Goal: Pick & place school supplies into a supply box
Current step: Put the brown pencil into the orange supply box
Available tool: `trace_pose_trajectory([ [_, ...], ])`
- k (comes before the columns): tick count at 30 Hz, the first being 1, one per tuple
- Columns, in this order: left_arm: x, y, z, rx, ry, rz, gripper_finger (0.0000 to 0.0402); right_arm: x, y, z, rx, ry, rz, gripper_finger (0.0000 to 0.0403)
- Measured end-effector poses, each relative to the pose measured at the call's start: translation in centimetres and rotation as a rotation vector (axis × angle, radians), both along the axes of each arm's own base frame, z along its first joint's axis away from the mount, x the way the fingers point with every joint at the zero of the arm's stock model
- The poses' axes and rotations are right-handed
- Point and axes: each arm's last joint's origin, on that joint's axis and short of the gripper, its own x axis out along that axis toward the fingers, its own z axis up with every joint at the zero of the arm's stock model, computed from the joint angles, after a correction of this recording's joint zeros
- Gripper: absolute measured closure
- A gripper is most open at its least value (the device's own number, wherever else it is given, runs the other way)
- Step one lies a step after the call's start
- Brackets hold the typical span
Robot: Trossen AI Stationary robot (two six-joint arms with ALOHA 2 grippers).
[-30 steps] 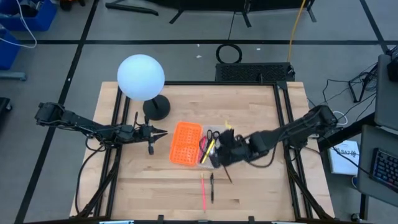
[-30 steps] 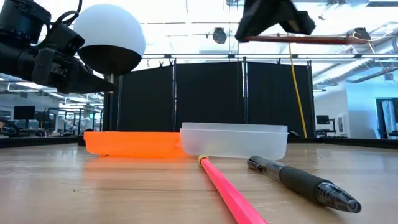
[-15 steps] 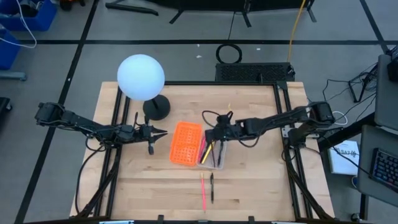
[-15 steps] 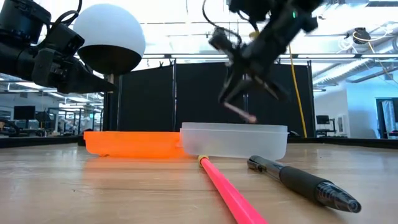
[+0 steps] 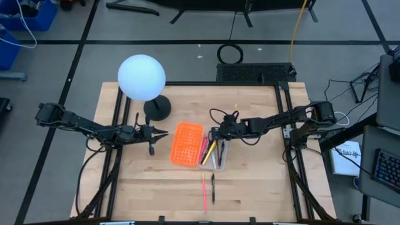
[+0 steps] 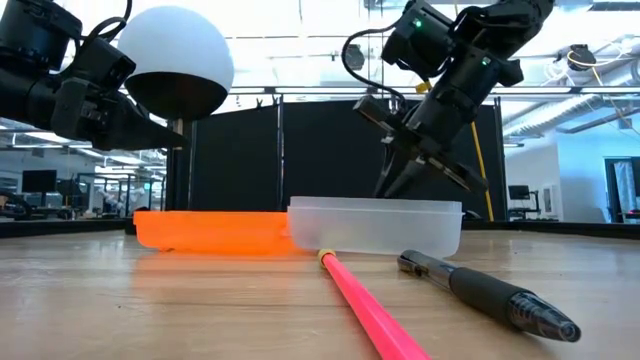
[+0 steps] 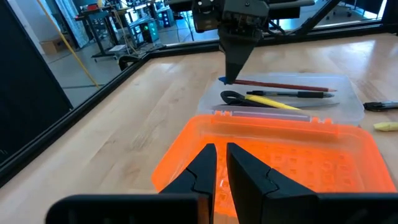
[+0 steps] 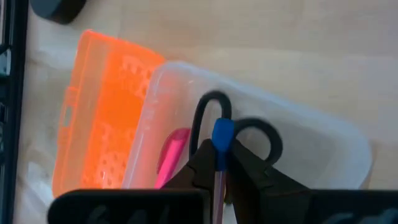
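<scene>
The supply box lies open at mid-table: an orange holed half [image 5: 186,144] and a clear tray [image 5: 217,155]. The tray holds black-handled scissors [image 7: 233,97], a yellow pencil [image 7: 273,102], a black pen [image 7: 298,95] and a pink one [image 8: 169,155]. My right gripper [image 5: 215,134] reaches down into the tray's far end, shut on a reddish pencil. A pink pencil [image 5: 204,194] and a black pen [image 5: 213,189] lie flat on the table near the tray. My left gripper [image 5: 164,132] waits, part open, left of the orange half. My right gripper pinches the reddish pencil between its two fingers at its blue-tipped end [image 8: 222,134], coming slanting down from above and from the table's right. The pencil's shaft [image 7: 292,86] stretches along the clear tray, low over the other supplies; whether it rests on them I cannot tell.
A white globe lamp [image 5: 142,78] on a black base [image 5: 157,109] stands at the far left, close to the orange half. Black rails [image 5: 116,125] run along both table sides. Bare wood lies near and right of the box.
My right gripper has swung from high over the tray's near-right part, carrying the reddish pencil, toward the far edge, then dropped into the tray's far end. The pencil has gone from high above the tray into the tray.
</scene>
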Motion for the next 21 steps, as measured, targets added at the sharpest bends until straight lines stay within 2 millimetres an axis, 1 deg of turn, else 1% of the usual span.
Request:
trace_pose_trajectory([
  [10, 0.0, 0.0, 0.0, -0.002, 0.0, 0.0, 0.0355, -0.11, -0.67, -0.04, -0.017, 0.013, -0.015, 0.0387],
  [15, 0.0, 0.0, -0.01, -0.003, 0.0, 0.001, 0.0355, -0.6, -0.63, -0.4, -0.014, 0.076, -0.013, 0.0386],
  [18, 0.0, 0.0, -0.01, -0.003, 0.0, 0.001, 0.0355, -0.84, -0.62, -0.56, -0.016, 0.108, -0.009, 0.038],
  [21, 0.0, 0.0, -0.01, -0.003, 0.0, 0.001, 0.0355, -0.86, -0.62, -0.58, -0.052, 0.124, 0.042, 0.037],
])
